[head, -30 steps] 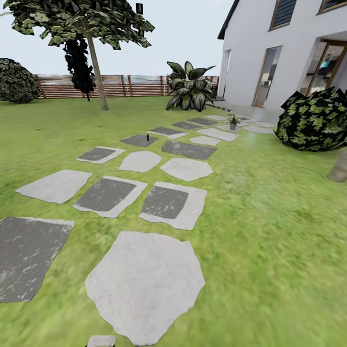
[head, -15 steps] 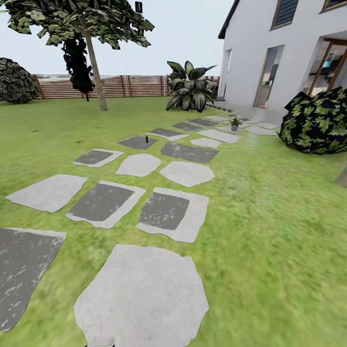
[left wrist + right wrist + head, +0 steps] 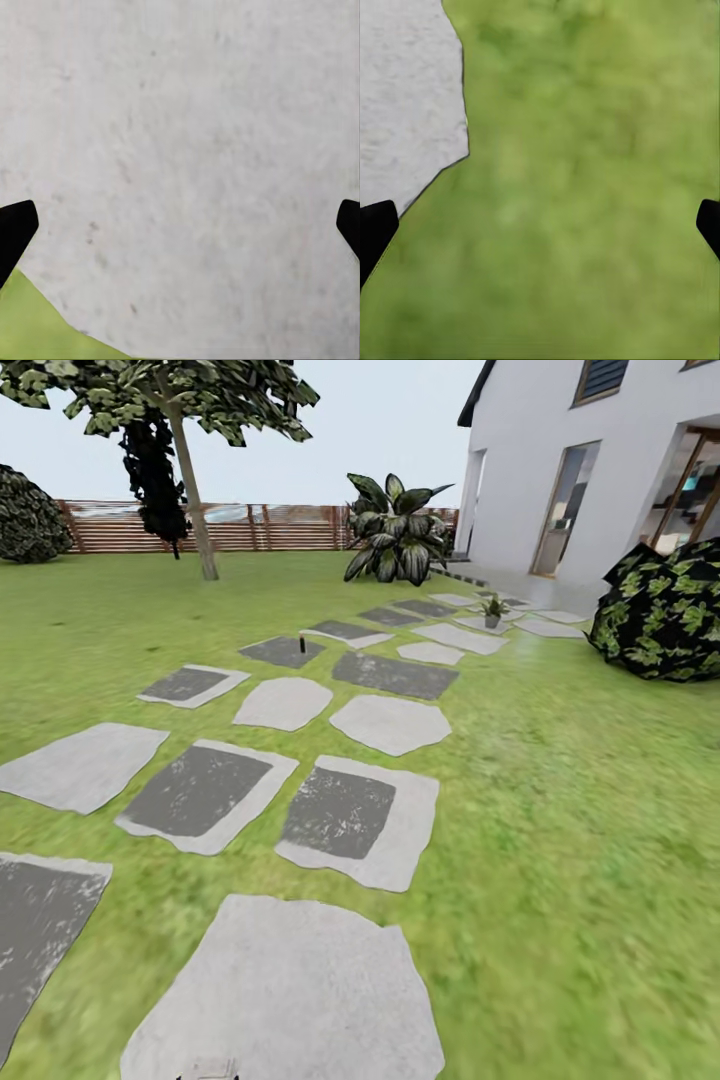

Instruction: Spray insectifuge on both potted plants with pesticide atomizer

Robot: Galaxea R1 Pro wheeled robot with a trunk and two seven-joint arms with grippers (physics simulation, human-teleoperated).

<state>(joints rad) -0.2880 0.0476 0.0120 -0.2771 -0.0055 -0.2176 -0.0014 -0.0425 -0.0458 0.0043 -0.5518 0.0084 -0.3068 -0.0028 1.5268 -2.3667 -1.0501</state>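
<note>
Far up the grey stepping-stone path (image 3: 390,722), the small dark upright atomizer (image 3: 302,645) stood on a slab (both grippers spread wide, empty), so steering straight toward it seemed wisest.

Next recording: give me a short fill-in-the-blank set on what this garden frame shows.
1. The pesticide atomizer stands on a dark stepping ____.
2. The small potted plant sits on the path near the ____.
3. The left gripper hangs over pale ____.
4. The right gripper hangs mostly over ____.

Missing: stone; house; stone; grass
</note>
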